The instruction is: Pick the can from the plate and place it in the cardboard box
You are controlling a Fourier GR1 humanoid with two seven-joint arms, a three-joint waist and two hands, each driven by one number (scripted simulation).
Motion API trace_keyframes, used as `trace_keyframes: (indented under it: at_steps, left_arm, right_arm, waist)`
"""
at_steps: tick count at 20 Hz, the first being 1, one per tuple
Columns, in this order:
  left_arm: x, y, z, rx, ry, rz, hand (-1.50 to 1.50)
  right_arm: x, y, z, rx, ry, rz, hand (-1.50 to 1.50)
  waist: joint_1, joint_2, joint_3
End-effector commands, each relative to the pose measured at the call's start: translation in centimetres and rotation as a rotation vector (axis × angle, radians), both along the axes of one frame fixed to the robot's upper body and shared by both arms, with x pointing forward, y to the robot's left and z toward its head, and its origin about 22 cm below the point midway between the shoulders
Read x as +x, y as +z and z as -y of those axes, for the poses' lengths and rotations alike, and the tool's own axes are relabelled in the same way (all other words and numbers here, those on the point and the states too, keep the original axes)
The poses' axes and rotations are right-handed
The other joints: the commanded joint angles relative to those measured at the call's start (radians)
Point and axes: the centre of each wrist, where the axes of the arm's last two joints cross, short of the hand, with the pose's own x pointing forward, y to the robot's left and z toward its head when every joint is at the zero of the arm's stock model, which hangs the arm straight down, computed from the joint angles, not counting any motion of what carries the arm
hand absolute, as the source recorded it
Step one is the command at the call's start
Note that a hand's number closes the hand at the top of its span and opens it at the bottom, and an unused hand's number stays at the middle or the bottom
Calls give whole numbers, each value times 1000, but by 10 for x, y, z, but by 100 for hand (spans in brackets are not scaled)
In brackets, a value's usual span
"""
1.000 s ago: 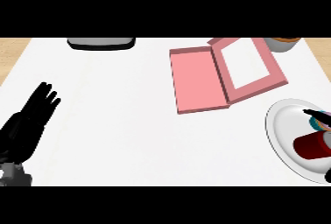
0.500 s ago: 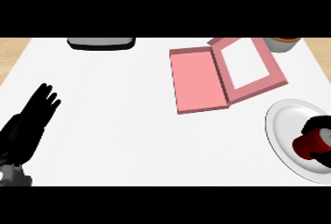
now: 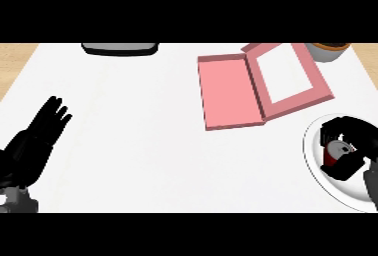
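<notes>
A red can with a silver top [image 3: 337, 151] sits on the white plate [image 3: 319, 167] at the right edge of the head view. My right hand [image 3: 353, 134] is curled round the can, fingers on its far side and thumb on its near side, hiding most of it. The pink cardboard box [image 3: 230, 91] lies open in the upper middle, its lid [image 3: 286, 77] folded out to the right. My left hand [image 3: 38, 137] rests open at the left edge, fingers pointing up, far from the can.
A dark grey object [image 3: 119, 48] sits at the counter's far edge, upper left. A round brown-rimmed container [image 3: 328, 50] stands at the far right corner, just beyond the box lid. Wooden floor shows past the counter's left edge [image 3: 16, 62].
My right hand has moved up over the plate and curled round the can, which now shows its silver top instead of its red side. The left hand stayed put.
</notes>
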Motion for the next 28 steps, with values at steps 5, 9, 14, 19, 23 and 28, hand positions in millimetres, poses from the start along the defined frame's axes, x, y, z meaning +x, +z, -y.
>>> trace_keyframes:
  at_steps: [5,9,14,19,23,28]
  left_arm:
    - [16,10,24,3,-129,32,0]
    - [23,16,38,2,-177,51,0]
    - [34,16,46,7,-194,34,0]
    - [38,16,52,9,-205,35,0]
    - [41,15,49,6,-177,37,0]
    - [39,10,38,11,-125,29,0]
  right_arm:
    - [55,10,-166,12,-196,85,150]
    - [77,43,-211,-116,-333,184,150]
    - [96,94,-265,-168,-416,345,150]
    - [101,139,-312,-234,-453,523,150]
    - [102,176,-339,-258,-508,664,150]
    - [105,206,-355,-282,-631,757,150]
  waist:
    - [147,34,-1]
    - [173,32,0]
    - [179,38,1]
    - [186,33,-1]
    - [177,31,-3]
    - [135,24,-3]
